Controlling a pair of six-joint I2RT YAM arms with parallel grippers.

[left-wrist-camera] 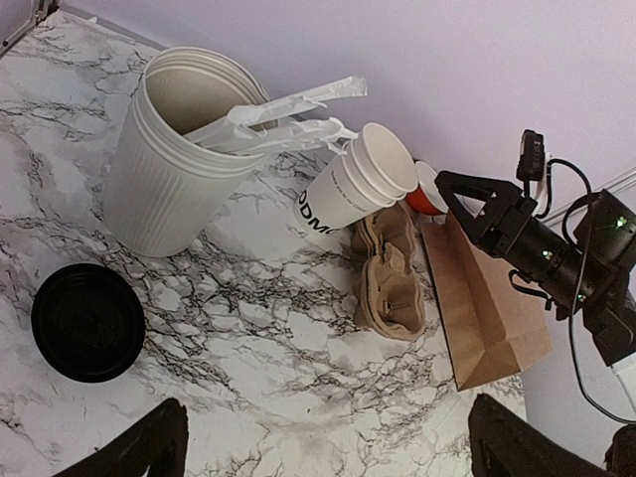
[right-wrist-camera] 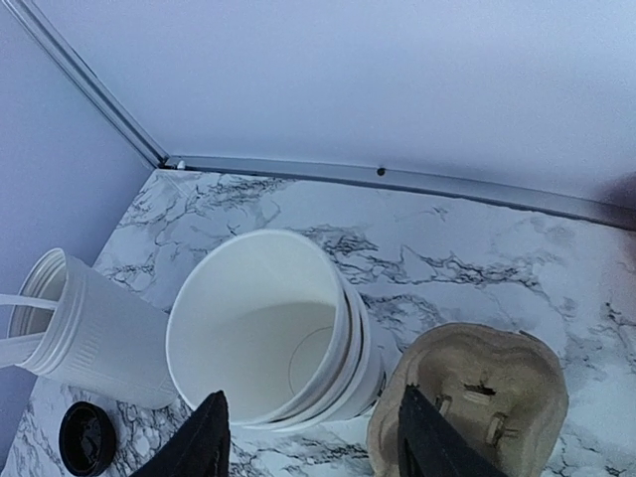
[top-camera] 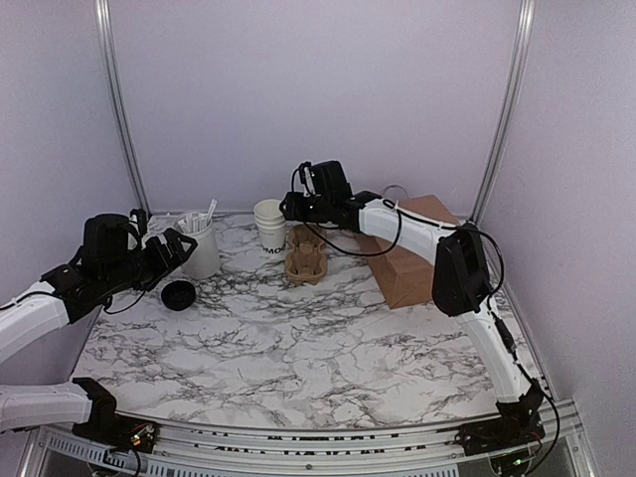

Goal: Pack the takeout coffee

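Several sticks [left-wrist-camera: 288, 114] stand in canister [left-wrist-camera: 169, 189]; cup stack [right-wrist-camera: 258, 328] empty.

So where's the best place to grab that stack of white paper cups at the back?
Probably the upper wall just under the rim, coming down from above. The cups stand upright, mouth open, and the pulp tray sits close beside them, so a low sideways approach looks cramped. The right tool hovers over them.

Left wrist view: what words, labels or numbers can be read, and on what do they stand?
"ODM" plus a cut-off letter: dark print near the base of the stacked white paper cups.
No print visible on the canister, black lid, pulp cup tray or brown paper bag.
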